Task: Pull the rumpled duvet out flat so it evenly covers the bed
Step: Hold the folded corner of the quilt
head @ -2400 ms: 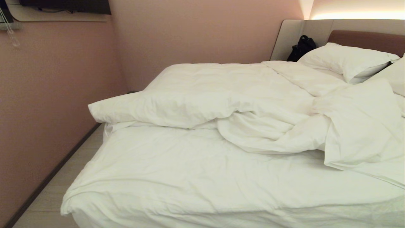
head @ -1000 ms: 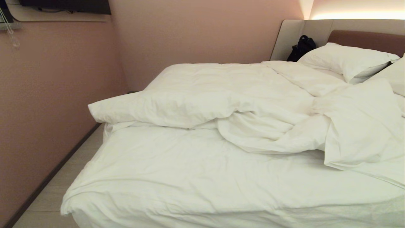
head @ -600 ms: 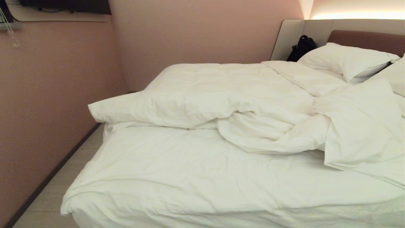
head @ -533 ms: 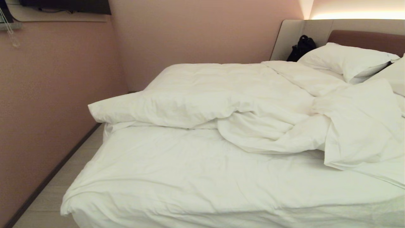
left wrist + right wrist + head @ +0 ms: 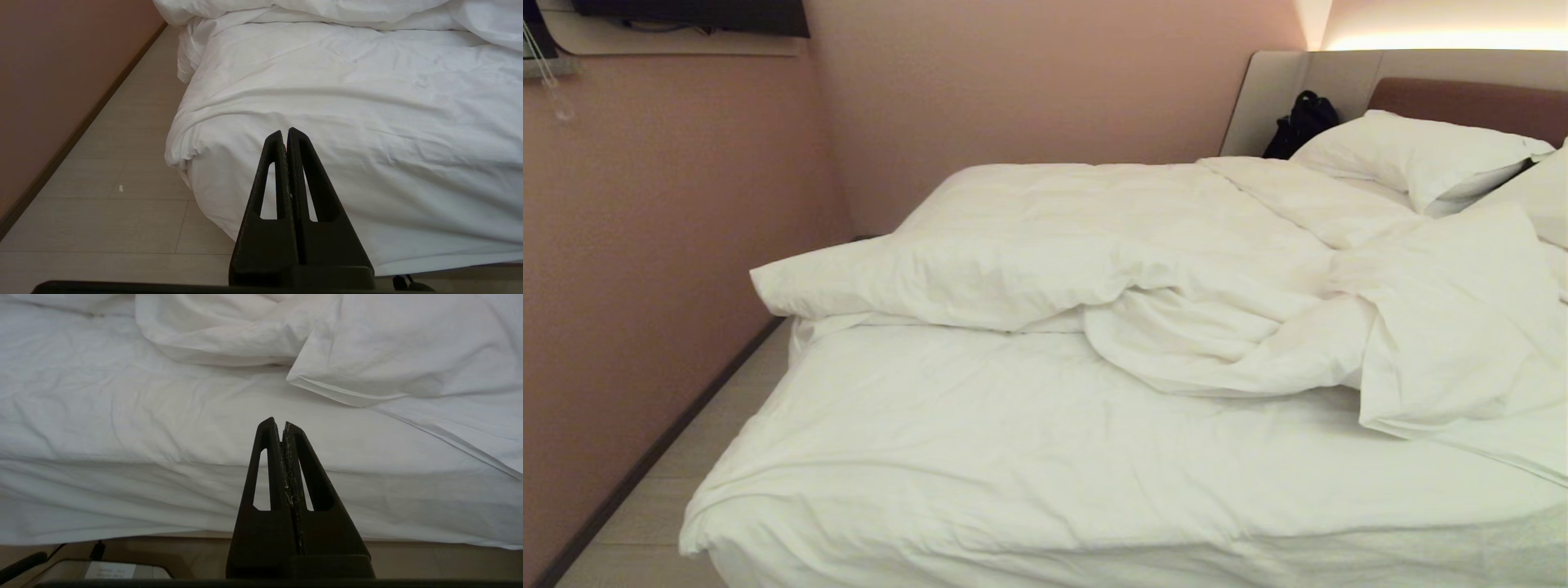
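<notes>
Wall (image 5: 670, 245) close beside bed (image 5: 1013, 457); bag (image 5: 1298, 122) by headboard (image 5: 1462, 98).

The puffy white duvet (image 5: 1111, 269) lies rumpled across the middle of the white-sheeted bed (image 5: 1013, 457).

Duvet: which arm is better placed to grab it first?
Probably right. The right gripper, fingers shut, faces the duvet where a folded corner lies nearest the bed edge. The left gripper, also shut, faces mostly bare sheet, with the duvet farther back.
</notes>
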Robot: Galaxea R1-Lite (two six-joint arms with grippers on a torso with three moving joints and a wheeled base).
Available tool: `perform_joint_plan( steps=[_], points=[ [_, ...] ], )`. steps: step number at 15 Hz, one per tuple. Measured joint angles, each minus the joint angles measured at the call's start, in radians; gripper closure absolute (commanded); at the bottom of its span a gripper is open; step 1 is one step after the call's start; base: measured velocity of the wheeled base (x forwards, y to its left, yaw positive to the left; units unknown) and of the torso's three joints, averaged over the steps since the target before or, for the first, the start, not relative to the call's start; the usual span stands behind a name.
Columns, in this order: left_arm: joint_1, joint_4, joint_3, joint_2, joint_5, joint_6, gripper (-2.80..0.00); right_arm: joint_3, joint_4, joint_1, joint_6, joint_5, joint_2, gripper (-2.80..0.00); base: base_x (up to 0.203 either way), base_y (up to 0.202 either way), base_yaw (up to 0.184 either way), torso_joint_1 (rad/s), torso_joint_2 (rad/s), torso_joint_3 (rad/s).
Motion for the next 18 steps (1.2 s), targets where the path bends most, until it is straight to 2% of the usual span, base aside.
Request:
perform_joint_plan(
  steps=[6, 10, 14, 18],
  points=[
    [0.000, 0.000, 0.000, 0.000, 0.000, 0.000, 0.00, -0.239, -0.167, 0.005, 0.000, 0.000, 0.568, 0.00, 0.000, 0.000, 0.000, 0.000, 0.00, 0.000],
    [0.000, 0.000, 0.000, 0.000, 0.000, 0.000, 0.00, -0.451, -0.278, 0.007, -0.042, -0.063, 0.902, 0.00, 0.000, 0.000, 0.000, 0.000, 0.00, 0.000],
    [0.000, 0.000, 0.000, 0.000, 0.000, 0.000, 0.00, -0.481, -0.334, 0.069, -0.153, -0.165, 1.014, 0.00, 0.000, 0.000, 0.000, 0.000, 0.00, 0.000],
    [0.000, 0.000, 0.000, 0.000, 0.000, 0.000, 0.00, -0.422, -0.342, 0.163, -0.289, -0.235, 1.031, 0.00, 0.000, 0.000, 0.000, 0.000, 0.00, 0.000]
  ],
)
